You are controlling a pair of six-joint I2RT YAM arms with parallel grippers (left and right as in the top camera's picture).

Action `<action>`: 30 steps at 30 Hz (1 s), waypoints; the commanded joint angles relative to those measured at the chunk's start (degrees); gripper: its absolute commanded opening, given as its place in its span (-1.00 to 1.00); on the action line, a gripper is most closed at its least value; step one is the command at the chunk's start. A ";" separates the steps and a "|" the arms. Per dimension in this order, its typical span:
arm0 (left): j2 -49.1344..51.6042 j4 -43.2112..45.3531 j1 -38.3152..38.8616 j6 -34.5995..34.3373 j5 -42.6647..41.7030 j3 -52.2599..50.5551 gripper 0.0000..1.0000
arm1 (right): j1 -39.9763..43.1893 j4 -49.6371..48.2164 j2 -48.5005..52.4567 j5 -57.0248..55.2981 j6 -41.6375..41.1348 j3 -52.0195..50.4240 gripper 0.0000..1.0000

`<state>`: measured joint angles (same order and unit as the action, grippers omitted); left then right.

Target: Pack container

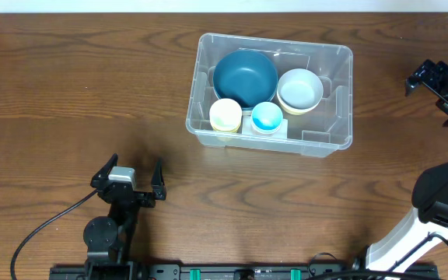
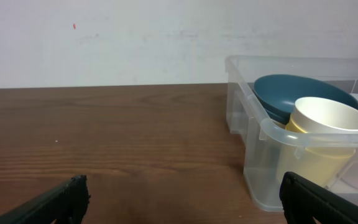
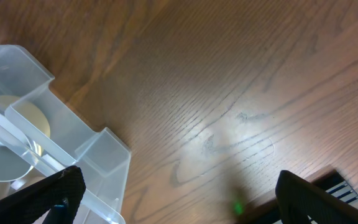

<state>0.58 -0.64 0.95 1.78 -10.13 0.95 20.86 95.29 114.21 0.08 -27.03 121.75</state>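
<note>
The clear plastic container (image 1: 329, 140) stands on the table, right of centre. Inside are a dark blue bowl (image 1: 244, 75), a white bowl (image 1: 299, 89), a pale yellow cup (image 1: 225, 114) and a light blue cup (image 1: 267, 117). My left gripper (image 1: 128, 174) is open and empty at the front left, well clear of the container; its wrist view shows the container (image 2: 257, 168), the blue bowl (image 2: 284, 93) and the yellow cup (image 2: 325, 124) at the right. My right gripper (image 1: 434, 82) is open and empty, raised right of the container (image 3: 98, 155).
The brown wooden table (image 1: 76, 85) runs to a white wall at the back. Arm bases and a black rail sit along the front edge (image 1: 247, 272). The right arm's white link (image 1: 411, 233) stands at the front right.
</note>
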 commanded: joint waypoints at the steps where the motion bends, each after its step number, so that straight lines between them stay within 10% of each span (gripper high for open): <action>1: -0.35 -2.36 -0.28 0.96 -0.85 -0.72 0.96 | -0.13 0.02 0.02 -0.24 -1.03 0.00 0.98; 30: -0.35 -2.36 -0.28 0.96 -0.85 -0.72 0.96 | -16.37 -6.10 -54.42 -5.27 0.26 -11.58 0.98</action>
<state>0.58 -0.84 0.95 1.80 -10.13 1.06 5.04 91.39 63.22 -1.34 -26.98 115.07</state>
